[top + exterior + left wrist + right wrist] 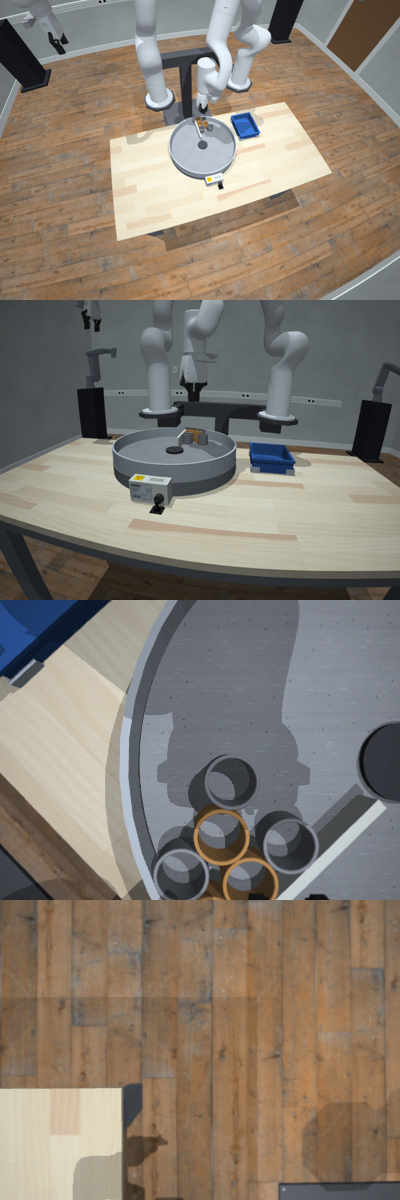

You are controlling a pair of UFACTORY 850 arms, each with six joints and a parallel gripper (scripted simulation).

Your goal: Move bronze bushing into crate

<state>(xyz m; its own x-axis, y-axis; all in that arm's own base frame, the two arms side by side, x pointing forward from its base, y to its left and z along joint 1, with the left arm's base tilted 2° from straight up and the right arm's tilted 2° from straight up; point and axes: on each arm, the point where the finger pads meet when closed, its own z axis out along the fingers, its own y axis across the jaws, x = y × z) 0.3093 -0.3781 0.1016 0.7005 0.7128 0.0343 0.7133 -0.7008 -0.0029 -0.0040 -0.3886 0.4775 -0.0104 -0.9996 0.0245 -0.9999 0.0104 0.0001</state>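
Three bronze bushings [205, 124] [195, 436] [247, 837] stand upright in a cluster with three grey bushings [210, 127] [202, 439] [207, 781] on the turntable [193, 161] [200, 471] [225, 675], near its back rim. The third bronze one is mostly cut off in the left wrist view. The blue crate [248, 135] [271, 466] [55, 635] looks level between its corner guides [255, 469] [27, 674]. My left gripper [202, 111] [193, 399] hangs above the cluster, its fingers empty and slightly apart. My right gripper [63, 47] [92, 329] is open and empty, high at the far left.
A pale bar [198, 131] [179, 439] [338, 845] runs beside the cluster to the dark hub [202, 144] [174, 450] [385, 762]. The raised turntable rim lies between cluster and crate. A white box [214, 179] [150, 488] stands at the turntable's front.
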